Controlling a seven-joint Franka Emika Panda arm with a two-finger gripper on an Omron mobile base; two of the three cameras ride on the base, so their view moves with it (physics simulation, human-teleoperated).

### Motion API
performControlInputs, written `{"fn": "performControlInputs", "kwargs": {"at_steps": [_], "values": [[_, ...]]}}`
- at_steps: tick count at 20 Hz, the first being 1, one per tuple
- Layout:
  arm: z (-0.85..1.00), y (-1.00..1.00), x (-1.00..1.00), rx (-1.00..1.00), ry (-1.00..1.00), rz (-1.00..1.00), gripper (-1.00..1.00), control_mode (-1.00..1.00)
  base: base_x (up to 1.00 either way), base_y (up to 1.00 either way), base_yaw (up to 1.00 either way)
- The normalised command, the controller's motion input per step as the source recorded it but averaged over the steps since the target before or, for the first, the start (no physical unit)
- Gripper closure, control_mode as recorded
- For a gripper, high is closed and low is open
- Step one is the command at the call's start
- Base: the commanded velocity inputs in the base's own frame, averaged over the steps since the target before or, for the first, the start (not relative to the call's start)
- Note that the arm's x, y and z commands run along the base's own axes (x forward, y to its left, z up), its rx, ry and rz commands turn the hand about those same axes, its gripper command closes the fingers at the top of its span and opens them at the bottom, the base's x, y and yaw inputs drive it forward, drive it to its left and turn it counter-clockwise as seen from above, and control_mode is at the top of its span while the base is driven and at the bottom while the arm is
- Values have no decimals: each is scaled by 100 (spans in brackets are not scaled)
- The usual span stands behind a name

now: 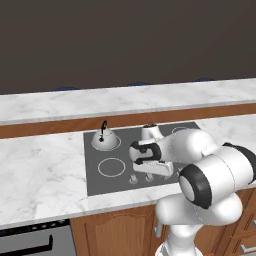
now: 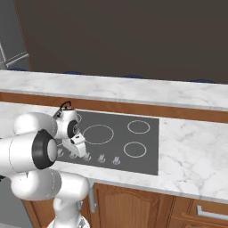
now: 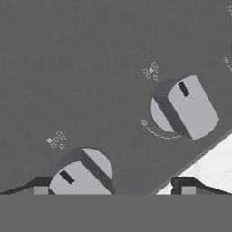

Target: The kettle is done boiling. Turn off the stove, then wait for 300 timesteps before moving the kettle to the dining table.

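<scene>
A white robot arm bends low over the front edge of the stove (image 1: 142, 150), a flat dark grey cooktop set into a white marble counter (image 1: 40, 170) with wooden cabinet doors (image 1: 117, 232) below. Its gripper (image 3: 113, 188) hangs just above the row of small grey knobs along the stove's near edge, the two dark fingertips (image 3: 41, 186) standing wide apart with a knob between them. In the hand view, one knob (image 3: 81, 174) sits beside the left fingertip without being clasped, and a second knob (image 3: 183, 108) lies further along the same row, each marked with a small black bar; a sliver of the counter's marble shows past the stove's edge by the other fingertip.

The kettle (image 1: 105, 137), a squat silver dome with a thin black arched handle, stands on the stove's rear burner ring, at the far corner from the knobs and behind the arm's wrist. From the right base view it is mostly hidden behind the arm, only its handle (image 2: 66, 105) peeking out. Beyond the stove, behind a strip of brown wood, runs the long marble slab of the dining table (image 1: 125, 97), well apart from the kettle
</scene>
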Motion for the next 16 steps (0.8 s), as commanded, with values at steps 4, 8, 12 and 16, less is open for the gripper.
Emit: {"fn": "performControlInputs", "kwargs": {"at_steps": [4, 8, 12, 16], "values": [[20, 0, 0, 0, 0, 0, -100, -100, 0, 0, 0], [39, 0, 0, 0, 0, 0, -100, -100, 0, 0, 0], [42, 0, -2, 0, 0, 0, -100, -100, 0, 0, 0], [43, 0, -2, 0, 0, 0, -100, -100, 0, 0, 0]]}}
